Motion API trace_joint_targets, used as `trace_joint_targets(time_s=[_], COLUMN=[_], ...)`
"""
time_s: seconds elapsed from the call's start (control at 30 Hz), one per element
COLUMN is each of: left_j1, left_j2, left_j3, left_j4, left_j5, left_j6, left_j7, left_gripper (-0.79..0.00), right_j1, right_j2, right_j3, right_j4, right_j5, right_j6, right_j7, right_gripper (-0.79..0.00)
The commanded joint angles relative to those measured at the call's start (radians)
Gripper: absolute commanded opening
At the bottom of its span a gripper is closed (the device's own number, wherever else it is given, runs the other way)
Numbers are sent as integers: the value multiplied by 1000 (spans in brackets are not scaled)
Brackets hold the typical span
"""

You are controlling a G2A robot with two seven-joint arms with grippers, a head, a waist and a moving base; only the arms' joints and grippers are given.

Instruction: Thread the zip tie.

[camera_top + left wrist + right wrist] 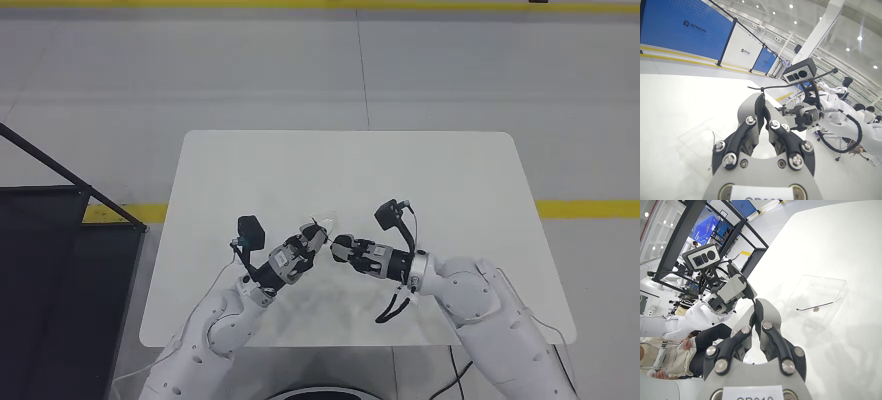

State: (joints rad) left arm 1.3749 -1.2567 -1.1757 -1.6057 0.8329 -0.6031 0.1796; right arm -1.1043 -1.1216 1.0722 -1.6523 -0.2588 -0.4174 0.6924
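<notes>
Both arms hang over the near middle of the white surface [450, 200], their tips almost touching. The left tool [313, 238] [762, 102] is clamped shut on the black zip tie [776, 87] [668, 272]. A short length of strap rises from between its pads to a small block just above the fingertips, and there a long strap crosses it, with a short tip on one side and a long run ending in a square head on the other. The tie is held up in the air, clear of the surface.

The right tool [342, 246] [755, 308] is also closed, with its pads pressed together on a black strap that curves across to the left tool. Whether this is the same strap or another one cannot be told.

Farther out on the surface lies a clear tray [840, 285] [687, 136], well apart from both tools, with a second tie [821, 304] lying flat inside it beside a small brownish scrap [816, 309].
</notes>
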Motion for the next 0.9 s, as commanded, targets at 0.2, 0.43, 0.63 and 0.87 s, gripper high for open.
trace_joint_targets(time_s=[0.2, 0.43, 0.63, 0.87], left_j1=[1, 3, 12, 20], left_j2=[0, 3, 6, 12], left_j3=[-2, -11, -21, -53], left_j4=[2, 3, -2, 25], left_j5=[-19, -45, -49, -190], left_j6=[-9, -39, -62, -144], left_j7=[-15, -41, -53, -64], left_gripper=[-517, -62, -86, -129], right_j1=[-4, -14, -21, -53], right_j2=[1, 4, 6, 15], right_j3=[5, 23, 36, 67], right_j4=[-2, -3, -5, -38], right_j5=[1, 22, 35, -22], right_j6=[-4, -8, -14, -40], right_j7=[-3, -12, -14, -37], right_gripper=[-785, -785, -785, -785])
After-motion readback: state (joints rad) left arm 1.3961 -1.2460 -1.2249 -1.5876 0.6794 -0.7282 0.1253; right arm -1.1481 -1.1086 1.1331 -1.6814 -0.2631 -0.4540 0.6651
